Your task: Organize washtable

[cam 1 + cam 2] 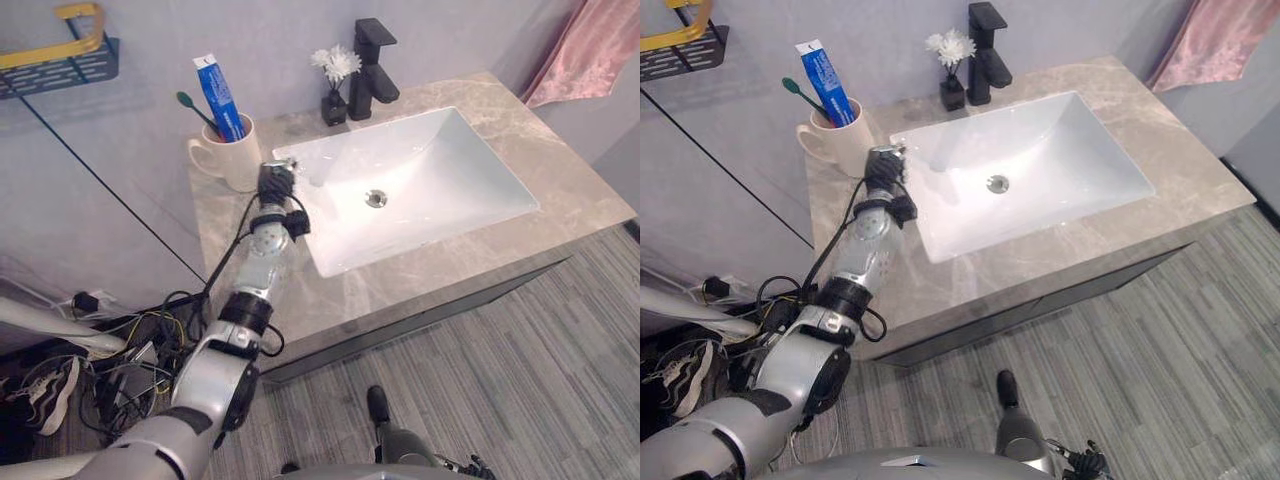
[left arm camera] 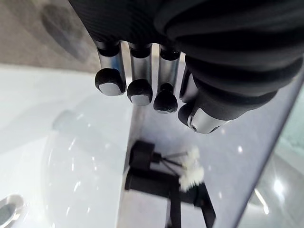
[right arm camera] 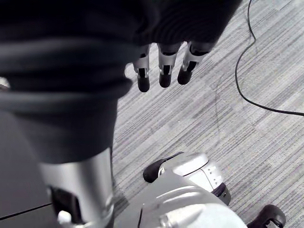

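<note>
Left robot hand (image 1: 275,183) beside the cream mug (image 1: 232,160), at the white sink (image 1: 440,160)'s left corner.

Mug (image 1: 228,152): cream, upright, handle turned away from the sink (image 1: 480,170), just beside its back left corner.
Toothpaste tube (image 1: 218,95): blue, white cap up, standing in the mug, tilted away from the sink.
Toothbrush (image 1: 195,108): green head, dark handle, in the mug, leaning away from the sink.
Flower vase (image 1: 334,106): small, black, upright, white blooms, behind the sink's back rim.
</note>
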Robot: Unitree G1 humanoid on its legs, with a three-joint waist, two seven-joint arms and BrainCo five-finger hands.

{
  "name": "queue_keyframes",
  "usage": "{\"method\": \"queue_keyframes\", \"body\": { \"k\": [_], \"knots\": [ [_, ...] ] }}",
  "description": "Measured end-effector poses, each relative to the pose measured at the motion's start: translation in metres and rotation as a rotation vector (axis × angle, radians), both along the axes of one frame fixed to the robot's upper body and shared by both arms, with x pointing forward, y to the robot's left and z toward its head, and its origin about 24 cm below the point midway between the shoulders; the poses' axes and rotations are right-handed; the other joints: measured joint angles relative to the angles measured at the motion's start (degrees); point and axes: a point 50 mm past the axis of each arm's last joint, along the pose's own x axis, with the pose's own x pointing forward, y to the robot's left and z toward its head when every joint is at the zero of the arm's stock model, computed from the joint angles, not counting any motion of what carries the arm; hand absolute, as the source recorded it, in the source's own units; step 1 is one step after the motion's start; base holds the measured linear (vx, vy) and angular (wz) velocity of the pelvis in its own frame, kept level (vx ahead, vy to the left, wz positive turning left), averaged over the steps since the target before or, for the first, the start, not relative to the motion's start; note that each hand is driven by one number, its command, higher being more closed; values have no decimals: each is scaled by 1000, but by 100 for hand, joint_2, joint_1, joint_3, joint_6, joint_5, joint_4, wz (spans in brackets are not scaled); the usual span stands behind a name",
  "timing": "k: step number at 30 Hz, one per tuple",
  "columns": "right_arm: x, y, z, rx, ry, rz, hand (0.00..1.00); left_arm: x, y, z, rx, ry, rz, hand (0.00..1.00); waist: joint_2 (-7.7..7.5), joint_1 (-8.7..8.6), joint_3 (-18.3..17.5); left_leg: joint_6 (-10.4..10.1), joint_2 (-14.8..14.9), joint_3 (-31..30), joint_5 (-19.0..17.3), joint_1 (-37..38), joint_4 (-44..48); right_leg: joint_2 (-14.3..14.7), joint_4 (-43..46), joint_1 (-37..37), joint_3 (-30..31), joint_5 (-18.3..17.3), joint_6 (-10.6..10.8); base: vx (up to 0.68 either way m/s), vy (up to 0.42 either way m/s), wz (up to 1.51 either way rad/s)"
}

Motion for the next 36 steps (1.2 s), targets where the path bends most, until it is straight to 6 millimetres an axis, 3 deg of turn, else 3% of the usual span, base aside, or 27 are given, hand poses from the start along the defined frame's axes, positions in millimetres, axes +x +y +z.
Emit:
{"method": "queue_keyframes", "body": {
  "k": [5,7,12,15,21,25,28,30,33,36],
  "knots": [
    [-3,-2,0,6,-6,1,0,-34,-25,-10,361,-120,-257,100,106,41,33,4,1,-252,1,14,69,-66,1,171,-278,-1,-1,-14,5,23],
    [-5,-5,1,1,-2,-10,0,-52,-20,-16,425,-150,-352,100,164,111,43,11,0,-356,-2,7,127,-103,1,245,-380,-1,-1,-47,3,29],
    [-17,-9,1,-13,16,-11,0,-84,18,-18,529,-188,-407,100,198,308,30,53,1,-625,-13,-84,276,-169,1,373,-644,-12,-9,-58,-10,25],
    [-19,-12,1,-15,23,4,0,-109,57,-15,497,-191,-328,100,205,361,18,61,1,-729,-7,-136,344,-199,12,404,-734,-13,-9,-43,-13,19],
    [-33,-12,-2,1,78,7,0,-149,102,-25,400,-145,-134,100,147,629,-134,70,0,-960,-1,-189,422,-234,19,557,-949,-36,-17,-27,-5,20],
    [-41,-11,-3,11,105,-3,0,-174,119,-57,265,-14,31,100,10,773,-237,82,-13,-1210,6,-210,429,-287,18,718,-1193,-110,-14,-32,-6,31],
    [-42,-9,-4,15,110,-4,0,-186,124,-102,172,167,110,100,-74,874,-306,80,-15,-1403,19,-211,427,-305,21,839,-1379,-163,-10,-17,-14,35],
    [-42,-8,-4,19,110,-1,0,-200,127,-156,109,409,165,100,-119,902,-356,67,-13,-1532,52,-205,403,-308,38,906,-1496,-205,-9,5,-19,26],
    [-39,-5,-5,24,102,4,0,-224,124,-207,41,657,206,100,-178,918,-397,60,-11,-1577,99,-198,336,-311,42,914,-1566,-215,-7,16,-14,12],
    [-35,0,-6,36,96,5,0,-266,116,-265,-46,1012,253,100,-235,912,-438,57,-10,-1626,111,-142,304,-311,42,997,-1611,-268,4,31,-4,11]
  ]
}}
